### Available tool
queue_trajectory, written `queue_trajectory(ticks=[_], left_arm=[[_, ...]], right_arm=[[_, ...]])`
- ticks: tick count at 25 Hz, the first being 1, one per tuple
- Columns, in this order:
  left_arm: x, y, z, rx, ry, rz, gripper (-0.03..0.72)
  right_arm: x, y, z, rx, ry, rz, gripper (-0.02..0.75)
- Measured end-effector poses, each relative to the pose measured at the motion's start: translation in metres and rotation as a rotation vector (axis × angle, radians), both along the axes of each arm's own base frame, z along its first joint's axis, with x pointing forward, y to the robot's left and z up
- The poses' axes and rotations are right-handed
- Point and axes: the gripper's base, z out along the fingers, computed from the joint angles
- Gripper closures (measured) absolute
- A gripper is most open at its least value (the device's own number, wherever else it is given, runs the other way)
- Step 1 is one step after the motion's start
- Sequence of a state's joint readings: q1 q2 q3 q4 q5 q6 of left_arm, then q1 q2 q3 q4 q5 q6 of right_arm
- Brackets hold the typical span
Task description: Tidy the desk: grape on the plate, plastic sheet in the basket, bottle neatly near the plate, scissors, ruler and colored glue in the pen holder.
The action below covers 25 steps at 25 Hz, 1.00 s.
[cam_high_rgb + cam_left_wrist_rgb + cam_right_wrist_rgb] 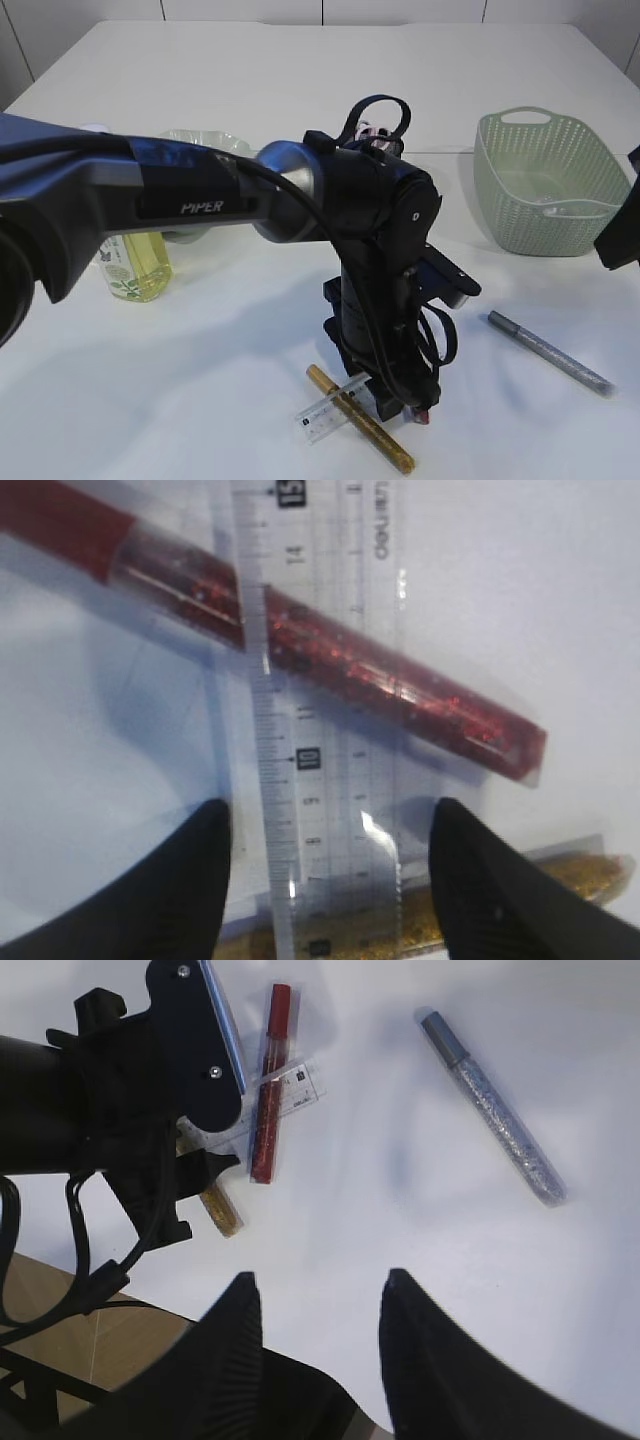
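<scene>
The clear ruler (320, 730) lies on the white table between the open fingers of my left gripper (330, 825), which points straight down over it; neither finger touches it. A red glitter glue (330, 660) crosses the ruler at a slant, and a gold glue (570, 872) lies under its near end. In the exterior view the ruler (325, 412) and gold glue (365, 425) sit at the front. A silver glue (550, 352) lies to the right. My right gripper (318, 1285) hovers open and empty. The yellow bottle (135, 265) stands at the left. Grape, scissors and pen holder are hidden.
A pale green basket (545, 180) stands at the back right. A glass dish (200, 140) shows behind my left arm (200, 195), which spans the middle of the table. The table's front edge (60, 1270) runs close to the ruler.
</scene>
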<state>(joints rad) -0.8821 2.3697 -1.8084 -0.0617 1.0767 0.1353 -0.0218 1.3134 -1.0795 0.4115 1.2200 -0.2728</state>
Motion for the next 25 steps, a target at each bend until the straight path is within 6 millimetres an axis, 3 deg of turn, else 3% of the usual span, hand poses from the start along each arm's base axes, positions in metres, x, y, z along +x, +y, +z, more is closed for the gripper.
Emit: queue_trajectory(ticks=[2, 7, 13, 20, 25], left_arm=[[0.0, 0.0, 0.0, 0.002, -0.003, -0.002, 0.256], [0.0, 0.0, 0.0, 0.0, -0.004, -0.002, 0.405], [0.001, 0.0, 0.003, 0.015, 0.007, -0.005, 0.407], [0.012, -0.012, 0.038, -0.019, -0.036, 0.003, 0.407], [0.014, -0.014, 0.043, -0.028, -0.043, 0.012, 0.407]], right_arm=[[0.0, 0.0, 0.0, 0.0, 0.0, 0.001, 0.415], [0.0, 0.0, 0.0, -0.001, -0.001, 0.002, 0.415], [0.0, 0.0, 0.0, -0.001, -0.002, 0.006, 0.415], [0.0, 0.0, 0.0, -0.002, -0.003, 0.006, 0.415], [0.0, 0.0, 0.0, -0.002, -0.003, 0.008, 0.415]])
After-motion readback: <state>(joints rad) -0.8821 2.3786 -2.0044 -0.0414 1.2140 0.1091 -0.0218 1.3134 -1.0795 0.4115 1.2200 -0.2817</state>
